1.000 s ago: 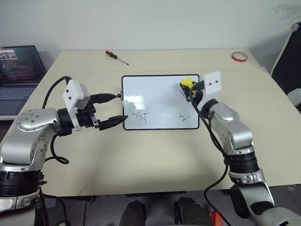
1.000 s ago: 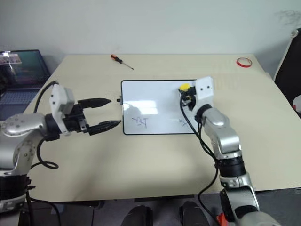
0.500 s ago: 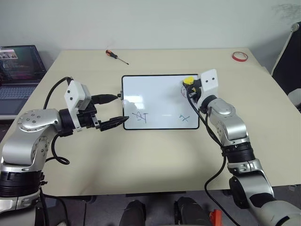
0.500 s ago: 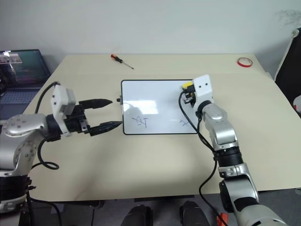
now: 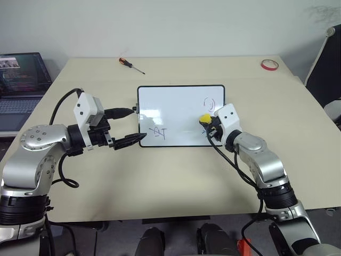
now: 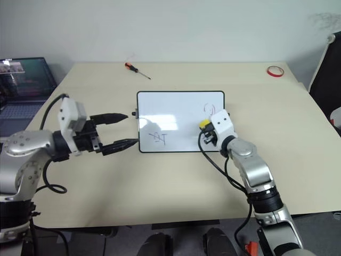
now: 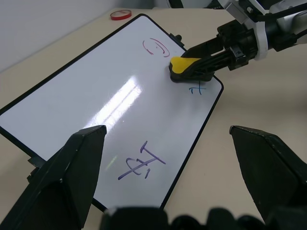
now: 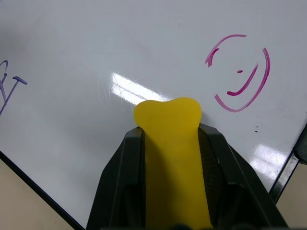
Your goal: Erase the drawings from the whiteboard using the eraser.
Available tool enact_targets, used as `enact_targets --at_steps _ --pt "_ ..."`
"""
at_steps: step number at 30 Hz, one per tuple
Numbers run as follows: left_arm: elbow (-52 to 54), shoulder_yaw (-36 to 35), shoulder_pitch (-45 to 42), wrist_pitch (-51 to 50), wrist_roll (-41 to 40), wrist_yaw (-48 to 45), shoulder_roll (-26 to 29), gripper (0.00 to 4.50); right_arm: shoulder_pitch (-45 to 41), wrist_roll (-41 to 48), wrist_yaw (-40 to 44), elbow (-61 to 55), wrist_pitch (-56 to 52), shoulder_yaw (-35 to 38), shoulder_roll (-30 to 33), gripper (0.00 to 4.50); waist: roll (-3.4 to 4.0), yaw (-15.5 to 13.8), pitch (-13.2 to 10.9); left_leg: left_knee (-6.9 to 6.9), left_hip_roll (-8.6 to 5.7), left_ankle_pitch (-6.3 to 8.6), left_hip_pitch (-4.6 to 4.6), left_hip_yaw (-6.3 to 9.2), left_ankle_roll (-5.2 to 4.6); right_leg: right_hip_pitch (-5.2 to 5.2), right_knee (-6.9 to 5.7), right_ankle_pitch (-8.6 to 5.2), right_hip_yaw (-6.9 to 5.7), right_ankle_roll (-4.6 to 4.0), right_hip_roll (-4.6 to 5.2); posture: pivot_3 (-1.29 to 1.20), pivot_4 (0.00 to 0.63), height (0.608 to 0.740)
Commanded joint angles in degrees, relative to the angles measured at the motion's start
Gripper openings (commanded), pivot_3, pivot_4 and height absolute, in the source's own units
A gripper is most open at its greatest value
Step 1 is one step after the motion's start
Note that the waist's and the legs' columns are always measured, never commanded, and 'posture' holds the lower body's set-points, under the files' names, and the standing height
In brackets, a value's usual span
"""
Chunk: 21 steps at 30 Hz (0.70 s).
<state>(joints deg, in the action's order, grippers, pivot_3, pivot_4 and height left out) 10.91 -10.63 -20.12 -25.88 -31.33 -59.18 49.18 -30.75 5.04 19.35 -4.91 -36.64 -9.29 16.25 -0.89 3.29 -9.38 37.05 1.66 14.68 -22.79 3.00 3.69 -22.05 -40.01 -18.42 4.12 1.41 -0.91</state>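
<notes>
Since a second ago the right claw (image 5: 205, 121) has come down from the far right part of the whiteboard (image 5: 176, 101) to its near right part, uncovering the red smiley face (image 5: 210, 104), which sits unerased just beyond the claw. The claw is clamped tight on the yellow eraser (image 5: 204, 118), whose squashed front end presses on the glossy white surface between the smiley and the blue X mark (image 7: 196, 89) near the board's near right corner. The left claw (image 5: 127, 126) has kept its place at the board's left short side, its two black fingers spread wide and holding nothing; one fingertip (image 5: 137, 138) reaches the board's near left corner, the other points toward the small knob on that side. A blue letter-like scribble (image 5: 158, 132) lies in the near left part of the board, untouched.

The board lies flat near the middle of a pale beige worktop (image 5: 160, 176), long sides running across, and catches a bright glare from overhead. A red-handled screwdriver (image 5: 130, 64) rests near the far edge, well apart from the board, and a red tape ring (image 5: 270, 64) lies at the far right corner. A plain light wall stands behind the worktop. An open laptop (image 5: 18, 80) with a lit screen sits on a lower surface off the left side, and part of a dark chair (image 5: 326, 69) shows at the right.
</notes>
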Motion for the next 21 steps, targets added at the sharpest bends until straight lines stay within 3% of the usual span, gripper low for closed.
enact_targets --at_steps 1,11,21 --pt "1.49 -1.54 -0.11 0.15 -0.70 0.42 0.03 4.50 -3.12 -1.65 -2.82 3.84 1.51 2.62 -0.40 1.15 -0.01 0.03 0.01 0.00 -0.01 0.00 0.00 -0.01 0.00 0.00 0.00 0.01 0.01 -0.01 0.00 0.00 0.150 0.740" --pt "1.32 -1.47 -0.68 0.06 -0.71 0.02 0.40 4.50 -13.20 -5.33 -9.06 18.18 13.00 4.12 -2.40 1.15 -0.01 0.06 0.00 -0.01 0.00 -0.02 -0.02 -0.01 0.00 -0.01 0.01 0.03 -0.01 -0.04 0.00 0.00 0.150 0.740" --pt "1.62 -1.47 -0.78 -0.12 -0.75 -0.03 0.48 4.50 -7.79 -5.49 -5.41 13.19 12.21 0.95 -3.69 1.15 -0.02 0.00 0.01 -0.01 0.02 -0.02 -0.02 0.01 0.00 -0.01 0.00 0.03 -0.01 -0.04 0.01 0.00 0.150 0.740"
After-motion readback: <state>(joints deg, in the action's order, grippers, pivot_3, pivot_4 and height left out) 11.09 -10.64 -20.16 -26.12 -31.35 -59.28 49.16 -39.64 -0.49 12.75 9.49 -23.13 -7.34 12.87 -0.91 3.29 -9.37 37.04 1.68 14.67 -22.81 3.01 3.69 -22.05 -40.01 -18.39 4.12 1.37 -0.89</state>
